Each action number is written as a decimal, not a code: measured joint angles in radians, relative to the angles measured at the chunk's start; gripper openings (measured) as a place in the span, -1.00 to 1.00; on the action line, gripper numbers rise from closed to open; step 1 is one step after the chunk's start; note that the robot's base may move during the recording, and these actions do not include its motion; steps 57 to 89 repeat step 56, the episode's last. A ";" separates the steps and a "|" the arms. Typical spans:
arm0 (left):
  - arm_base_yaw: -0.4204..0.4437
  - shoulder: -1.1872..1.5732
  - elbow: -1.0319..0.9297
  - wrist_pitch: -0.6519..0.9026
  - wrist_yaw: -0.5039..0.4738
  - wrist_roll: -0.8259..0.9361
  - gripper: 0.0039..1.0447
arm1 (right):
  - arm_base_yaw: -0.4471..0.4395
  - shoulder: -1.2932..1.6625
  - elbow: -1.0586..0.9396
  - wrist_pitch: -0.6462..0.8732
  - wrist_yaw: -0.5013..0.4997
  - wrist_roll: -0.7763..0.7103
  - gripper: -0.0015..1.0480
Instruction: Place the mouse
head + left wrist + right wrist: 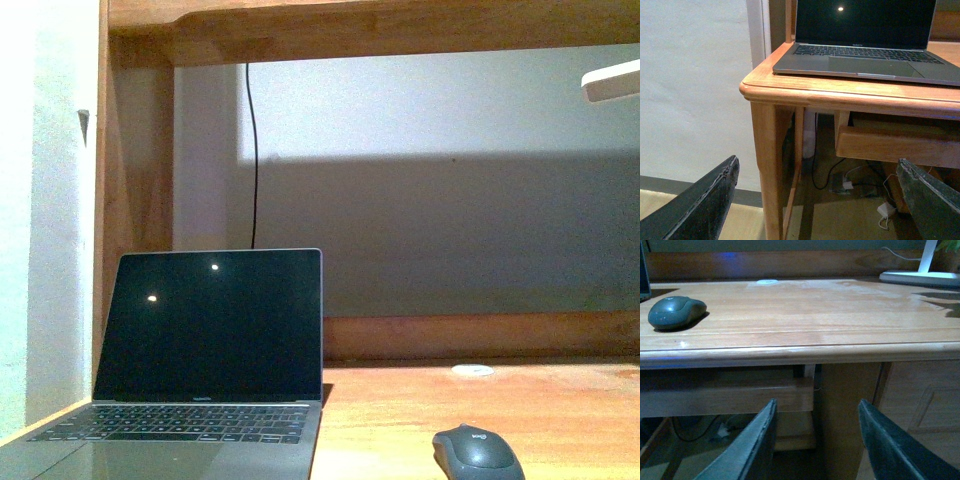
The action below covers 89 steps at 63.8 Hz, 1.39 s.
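Mouse [477, 452] on worktop [560, 410], just right of laptop [205, 350] and level with its front half; a strip of bare wood between them. Dark grey, oval. Long axis runs front to back in the front view: logo end aimed at the back rail, other end toward the camera. In the right wrist view the mouse [675, 311] sits side-on, hump toward the laptop edge, flat on the wood, nothing touching it.

Laptop open, screen black with two light spots, keyboard toward the near edge of the worktop, at its left corner beside the wooden upright.

Small white disc [472, 370] well behind the mouse, near the back rail. White lamp base [920, 277] far right of the mouse, toward the back corner.

Left hand [820, 200]: fingers spread wide, released, holding nothing; below the worktop edge, in front of the laptop corner, well apart from the mouse. Right hand [820, 440]: fingers [752, 445] apart, released, empty; below the front edge of the worktop, right of the mouse. Neither hand shows in the front view.
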 joint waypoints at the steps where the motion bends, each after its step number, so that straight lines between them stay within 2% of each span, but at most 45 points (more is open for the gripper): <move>1: 0.000 0.000 0.000 0.000 0.000 0.000 0.86 | 0.000 0.000 0.000 0.000 0.000 0.000 0.07; 18: 0.000 0.000 0.000 0.000 0.000 0.000 0.86 | 0.000 0.000 0.000 0.000 0.000 0.000 0.89; 89: 0.000 0.000 0.000 0.000 0.000 0.000 0.86 | 0.000 0.000 0.000 0.000 0.000 0.000 0.86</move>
